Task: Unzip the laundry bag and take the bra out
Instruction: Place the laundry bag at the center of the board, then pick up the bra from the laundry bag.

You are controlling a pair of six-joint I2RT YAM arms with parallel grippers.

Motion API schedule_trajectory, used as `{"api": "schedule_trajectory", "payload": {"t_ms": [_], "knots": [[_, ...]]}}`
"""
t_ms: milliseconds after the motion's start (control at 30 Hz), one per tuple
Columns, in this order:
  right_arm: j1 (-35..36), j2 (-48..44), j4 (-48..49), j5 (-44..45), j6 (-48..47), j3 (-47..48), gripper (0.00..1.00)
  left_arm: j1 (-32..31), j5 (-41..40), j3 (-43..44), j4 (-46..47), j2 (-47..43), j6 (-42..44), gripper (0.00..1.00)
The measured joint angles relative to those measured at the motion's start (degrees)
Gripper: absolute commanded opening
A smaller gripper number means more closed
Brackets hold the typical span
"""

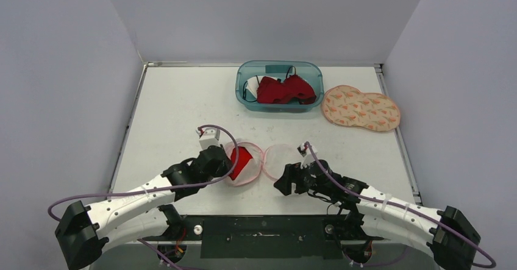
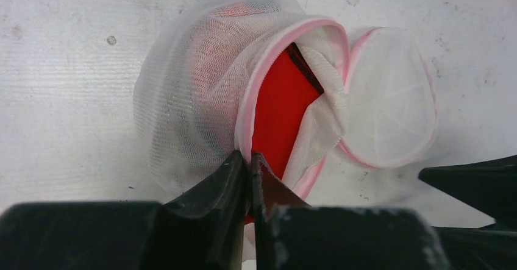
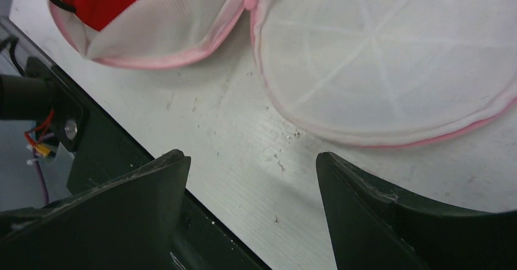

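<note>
We clamp the left claw (image 2: 250, 172) on the laundry bag (image 2: 183, 99) rim at nine o'clock to bare the bra (image 2: 280, 117); the right claw (image 3: 253, 209) stands apart, empty.

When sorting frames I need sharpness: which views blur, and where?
Left wrist: pink-trimmed white mesh laundry bag crisp, black left gripper near the lens soft. Right wrist: round mesh flap sharp, right gripper softer. Top external: even light, no glare.
</note>
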Motion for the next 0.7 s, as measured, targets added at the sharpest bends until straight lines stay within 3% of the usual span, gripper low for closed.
{"api": "schedule_trajectory", "payload": {"t_ms": [200,400,600,700], "knots": [[4.42,8.52,3.37,5.51,3.65,-2.54,0.75,0.72,0.42,-0.11,0.02,-4.35,-0.7,0.35],[4.42,10.6,5.7,12.28,6.03,-3.15,0.75,1.4,0.5,-0.87,-0.61,-5.31,-0.5,0.41],[5.44,7.45,3.52,12.92,3.02,-1.9,0.81,1.81,0.26,-1.18,-2.29,-6.54,0.24,0.57],[6.34,5.81,2.64,12.22,0.68,1.25,0.81,1.86,0.04,-1.18,-3.45,-8.26,0.5,0.59]]}}
